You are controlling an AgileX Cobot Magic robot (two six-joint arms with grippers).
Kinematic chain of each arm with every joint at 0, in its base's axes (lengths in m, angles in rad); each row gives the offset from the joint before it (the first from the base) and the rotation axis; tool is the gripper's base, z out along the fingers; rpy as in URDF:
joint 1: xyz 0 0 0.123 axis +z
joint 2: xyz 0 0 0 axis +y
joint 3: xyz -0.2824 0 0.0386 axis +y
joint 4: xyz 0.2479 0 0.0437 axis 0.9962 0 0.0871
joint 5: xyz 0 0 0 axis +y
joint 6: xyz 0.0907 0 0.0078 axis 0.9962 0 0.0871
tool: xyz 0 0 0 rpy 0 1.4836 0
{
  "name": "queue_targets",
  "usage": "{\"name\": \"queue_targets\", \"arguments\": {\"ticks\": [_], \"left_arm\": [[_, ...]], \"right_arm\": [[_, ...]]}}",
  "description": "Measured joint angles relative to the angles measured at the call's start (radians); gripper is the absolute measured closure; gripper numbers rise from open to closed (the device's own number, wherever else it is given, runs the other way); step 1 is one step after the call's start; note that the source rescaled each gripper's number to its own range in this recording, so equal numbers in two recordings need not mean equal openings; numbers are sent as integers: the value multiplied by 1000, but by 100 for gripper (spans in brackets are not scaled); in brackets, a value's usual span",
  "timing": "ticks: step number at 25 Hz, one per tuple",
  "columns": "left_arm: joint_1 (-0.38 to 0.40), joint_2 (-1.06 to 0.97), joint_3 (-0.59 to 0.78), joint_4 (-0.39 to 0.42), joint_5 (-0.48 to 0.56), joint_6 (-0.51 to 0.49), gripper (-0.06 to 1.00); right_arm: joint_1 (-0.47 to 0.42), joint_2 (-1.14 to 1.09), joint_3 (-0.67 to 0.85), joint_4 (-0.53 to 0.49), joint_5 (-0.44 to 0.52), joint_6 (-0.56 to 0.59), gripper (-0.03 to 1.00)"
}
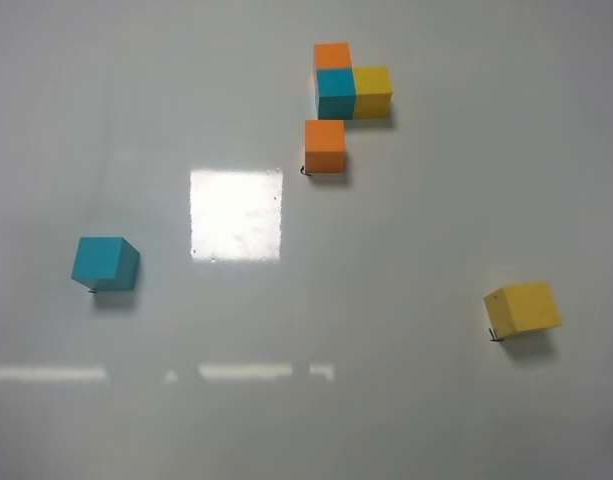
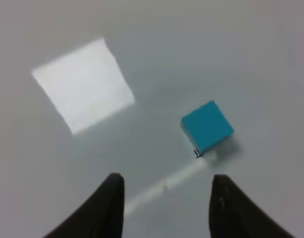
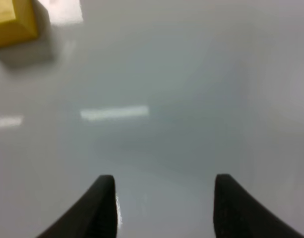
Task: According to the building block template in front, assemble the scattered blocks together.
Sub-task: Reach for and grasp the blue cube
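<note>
Seen from above, the building block template [image 1: 348,85] sits towards 12 o'clock on the bench [image 1: 406,250], teal at its corner, orange at its 12 o'clock, yellow at its 3 o'clock; we judge the task barely begun, since no loose cube is joined to another. The orange cube [image 1: 325,146] lies just beside the template at its 6 o'clock, and we cannot tell whether they touch; the teal cube [image 1: 104,263] stands alone out at 9 o'clock; the yellow cube [image 1: 523,310] rests, slightly turned, towards 4 o'clock, well apart from both. The left claw [image 2: 167,177] hangs over the bench with jaws apart and nothing between them, the teal cube near ahead of it; the right claw [image 3: 161,177] is likewise parted and empty, the yellow cube off to one side. All three placements remain, we think: teal to be brought in as the corner, then orange and yellow set against it.
</note>
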Motion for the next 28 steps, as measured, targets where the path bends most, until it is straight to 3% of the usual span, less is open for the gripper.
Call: {"name": "queue_targets", "arguments": {"ticks": [11,15,17,20,22,28], "left_arm": [[-3,241,-216,19,75,353,94],[-102,312,-263,50,92,400,94],[-177,346,-268,125,95,403,86],[-307,388,-268,302,101,375,58],[-415,415,-268,424,102,332,47],[-675,512,-268,741,168,156,40]], "right_arm": [[0,0,0,0,0,0,65],[0,0,0,0,0,0,65],[0,0,0,0,0,0,65],[0,0,0,0,0,0,65],[0,0,0,0,0,0,65],[0,0,0,0,0,0,65]]}}
